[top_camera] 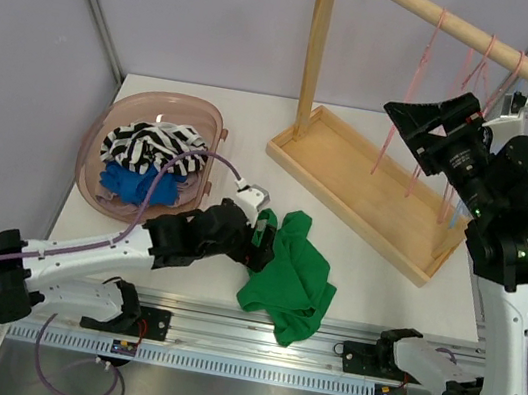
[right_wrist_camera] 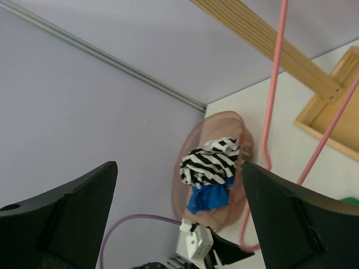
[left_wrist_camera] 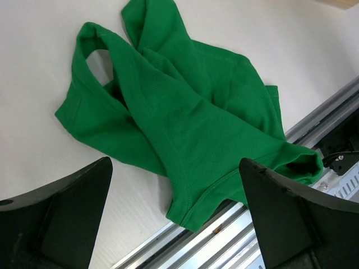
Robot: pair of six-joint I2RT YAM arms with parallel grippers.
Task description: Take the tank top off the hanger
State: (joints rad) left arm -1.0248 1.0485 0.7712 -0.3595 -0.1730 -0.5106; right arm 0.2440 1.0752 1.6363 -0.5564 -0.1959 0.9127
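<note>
Bright, even light from above in all 3 views. Soft, short shadows under top (top_camera: 289,278) & rack (top_camera: 351,161); no glare on table (top_camera: 379,268). Top view sharp, slight wide-angle bend at edges. Wrist views: fingers (left_wrist_camera: 61,218) close to lens, dark, w/ little detail; cloth weave crisp. Basket (right_wrist_camera: 224,120) a bit soft.

View out past the dark fingers (right_wrist_camera: 67,213) of the right gripper (right_wrist_camera: 178,168), spread wide at 8 and 4 o'clock. At centre, a translucent pink basket (right_wrist_camera: 190,145) on a white table (right_wrist_camera: 291,151), holding a black-and-white striped cloth (right_wrist_camera: 210,162) above a blue cloth (right_wrist_camera: 208,199). From 12 towards 5 o'clock, a thin pink hanger (right_wrist_camera: 270,101). At 1 o'clock, a wooden rail (right_wrist_camera: 263,36); at 3 o'clock, a wooden tray (right_wrist_camera: 328,126) corner. From 9 to 11 o'clock, lilac wall (right_wrist_camera: 84,101). At 6 o'clock, a purple cable (right_wrist_camera: 140,220). At the 4 o'clock edge, a green sliver (right_wrist_camera: 350,200), possibly fabric.
</note>
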